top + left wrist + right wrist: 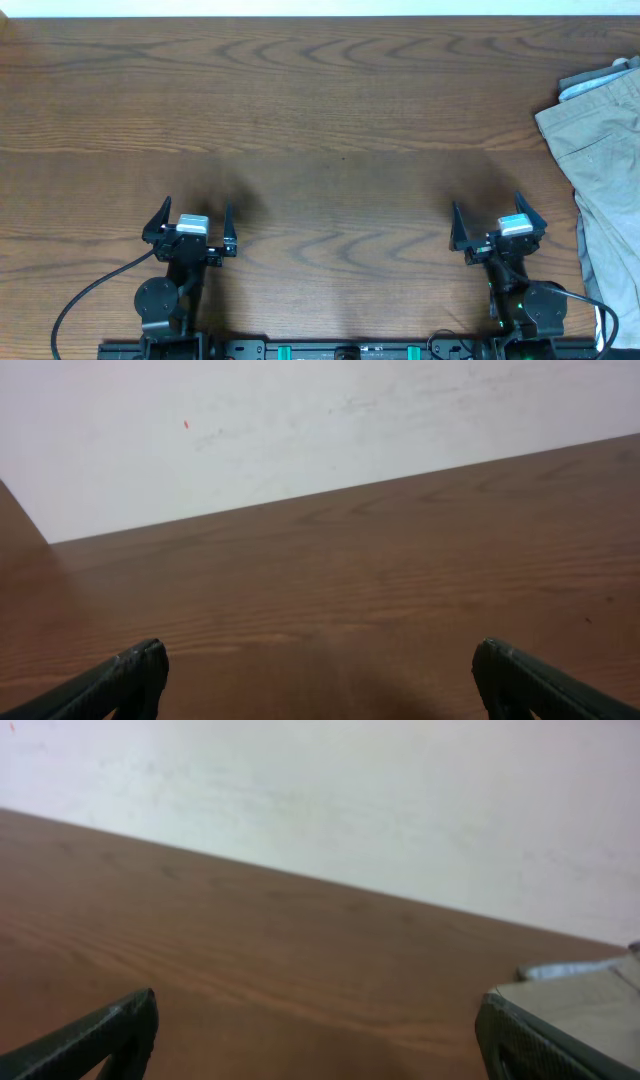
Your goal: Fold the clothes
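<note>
At three o'clock on the table (320,120), khaki shorts (603,150) lie rumpled; left hand (198,205) and right hand (486,203) gape empty.

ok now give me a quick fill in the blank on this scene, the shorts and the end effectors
1. The khaki shorts lie at the ____ edge of the table.
2. The left end effector and the right end effector are both ____.
3. The ____ wrist view shows no cloth at all.
Missing words: right; open; left.
</note>
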Motion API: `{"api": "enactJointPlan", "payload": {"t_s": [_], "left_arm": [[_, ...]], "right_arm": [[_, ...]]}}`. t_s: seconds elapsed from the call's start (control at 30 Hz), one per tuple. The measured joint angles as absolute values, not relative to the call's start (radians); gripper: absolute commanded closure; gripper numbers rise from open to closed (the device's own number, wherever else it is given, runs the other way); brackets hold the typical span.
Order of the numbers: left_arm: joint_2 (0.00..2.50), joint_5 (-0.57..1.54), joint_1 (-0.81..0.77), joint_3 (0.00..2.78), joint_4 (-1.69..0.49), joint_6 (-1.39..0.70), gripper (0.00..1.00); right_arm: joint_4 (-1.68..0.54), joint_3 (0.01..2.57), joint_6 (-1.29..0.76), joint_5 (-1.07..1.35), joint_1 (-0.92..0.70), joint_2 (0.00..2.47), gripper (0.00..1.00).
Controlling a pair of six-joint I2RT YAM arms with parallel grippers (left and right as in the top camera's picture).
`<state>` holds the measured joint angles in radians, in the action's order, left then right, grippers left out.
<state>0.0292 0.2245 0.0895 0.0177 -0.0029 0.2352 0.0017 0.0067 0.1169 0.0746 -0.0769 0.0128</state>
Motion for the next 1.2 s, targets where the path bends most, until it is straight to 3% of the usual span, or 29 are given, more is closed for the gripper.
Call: {"api": "enactJointPlan", "payload": {"t_s": [0.47, 0.6, 0.8, 1.07, 1.2], "left_arm": [[0.034, 0.326, 0.089, 0.028, 0.056, 0.109, 0.02], [0.087, 0.334, 0.089, 0.117, 0.037, 0.072, 0.02], [0.335, 0.329, 0.089, 0.445, -0.144, 0.038, 0.02], [0.87, 0.33, 0.089, 0.982, -0.629, 0.007, 0.02], [1.053, 0.332, 0.089, 1.152, -0.719, 0.003, 0.02]], "right_arm": [[0.221, 0.01, 0.041, 0.26, -0.077, 0.016, 0.01], [0.151, 0.081, -0.006, 0.26, -0.077, 0.081, 0.01], [-0.038, 0.36, -0.041, 0.251, -0.077, 0.364, 0.01], [-0.383, 0.842, -0.102, 0.26, -0.074, 0.916, 0.01], [-0.46, 0.979, -0.112, 0.318, -0.073, 1.118, 0.01]]}}
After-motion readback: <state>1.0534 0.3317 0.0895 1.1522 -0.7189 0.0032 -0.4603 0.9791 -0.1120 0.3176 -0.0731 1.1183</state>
